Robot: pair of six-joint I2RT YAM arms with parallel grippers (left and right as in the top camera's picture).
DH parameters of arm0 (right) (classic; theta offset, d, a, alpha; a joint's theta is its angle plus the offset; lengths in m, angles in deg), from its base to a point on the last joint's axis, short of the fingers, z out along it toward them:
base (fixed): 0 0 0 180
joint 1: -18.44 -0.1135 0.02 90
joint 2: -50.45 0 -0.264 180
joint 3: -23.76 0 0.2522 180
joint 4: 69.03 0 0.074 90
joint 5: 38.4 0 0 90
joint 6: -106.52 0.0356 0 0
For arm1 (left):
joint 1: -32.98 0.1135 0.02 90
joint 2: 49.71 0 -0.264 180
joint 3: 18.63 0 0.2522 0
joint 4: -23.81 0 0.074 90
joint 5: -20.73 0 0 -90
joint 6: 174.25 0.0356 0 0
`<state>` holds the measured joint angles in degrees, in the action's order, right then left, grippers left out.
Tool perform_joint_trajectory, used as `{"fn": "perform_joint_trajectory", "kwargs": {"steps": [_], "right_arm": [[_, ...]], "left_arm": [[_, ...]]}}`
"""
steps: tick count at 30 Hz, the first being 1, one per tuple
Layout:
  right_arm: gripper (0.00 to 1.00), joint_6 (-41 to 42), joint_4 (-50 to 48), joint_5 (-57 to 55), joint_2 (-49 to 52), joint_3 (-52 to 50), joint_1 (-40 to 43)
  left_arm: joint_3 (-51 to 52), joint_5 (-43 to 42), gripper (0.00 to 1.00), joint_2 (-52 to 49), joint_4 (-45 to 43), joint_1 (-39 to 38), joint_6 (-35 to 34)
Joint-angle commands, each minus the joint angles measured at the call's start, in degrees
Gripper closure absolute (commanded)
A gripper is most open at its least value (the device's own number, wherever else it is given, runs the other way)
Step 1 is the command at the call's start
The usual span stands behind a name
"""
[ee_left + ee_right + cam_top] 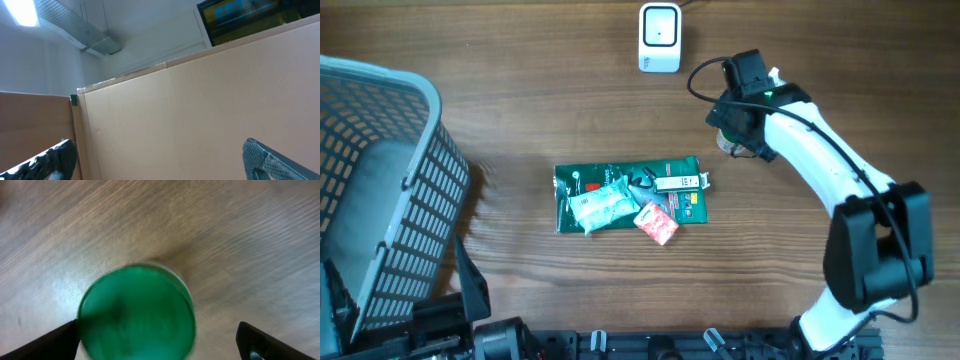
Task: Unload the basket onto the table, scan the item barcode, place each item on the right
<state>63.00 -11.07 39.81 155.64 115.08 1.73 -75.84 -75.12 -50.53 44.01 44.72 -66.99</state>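
At the left stood a grey mesh basket (380, 180). The left gripper (157, 160) pointed up at a beige panel (200, 110), its fingers spread wide and holding nothing. In the middle of the table (520, 100) lay a green packet (682, 205) with smaller packets on it. The white scanner (659, 38) stood at the far edge. Further right, the right gripper (157, 340) hung wide open over a green-topped round item (137, 312), which sat on the table between its fingers, not gripped.
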Motion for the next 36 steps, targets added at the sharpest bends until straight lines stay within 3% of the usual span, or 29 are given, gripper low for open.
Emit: {"fn": "perform_joint_trajectory", "kwargs": {"steps": [1, 7, 17, 28, 29, 32, 36], "right_arm": [[0.00, -11.67, 1.66, 0.92, -2.29, 3.45, 0.26], [0.01, -16.61, 5.03, 12.76, 0.50, 4.79, 6.73], [0.00, -20.74, 12.96, 15.74, 9.46, 17.46, 6.25], [0.05, -19.50, 13.79, 15.61, 20.57, 18.01, 5.66], [0.07, -19.50, 13.77, 15.80, 21.22, 18.01, 5.66], [0.26, -19.47, 13.79, 15.78, 22.43, 18.01, 5.66], [0.34, -19.54, 15.17, 15.78, 22.43, 18.14, 5.68]], "left_arm": [[0.42, 0.55, 0.00, 0.55, -0.15, 0.42, 0.26], [0.44, 0.55, 0.00, 0.55, 0.28, 0.42, 0.26], [0.44, 0.55, 0.00, 0.55, 0.50, 0.42, 0.28], [0.44, 0.55, 0.00, 0.55, 0.50, 0.42, 0.28], [0.44, 0.55, 0.00, 0.55, 0.50, 0.42, 0.28], [0.44, 0.55, 0.00, 0.55, 0.50, 0.42, 0.28], [0.44, 0.55, 0.00, 0.55, 0.52, 0.42, 0.28]]}}
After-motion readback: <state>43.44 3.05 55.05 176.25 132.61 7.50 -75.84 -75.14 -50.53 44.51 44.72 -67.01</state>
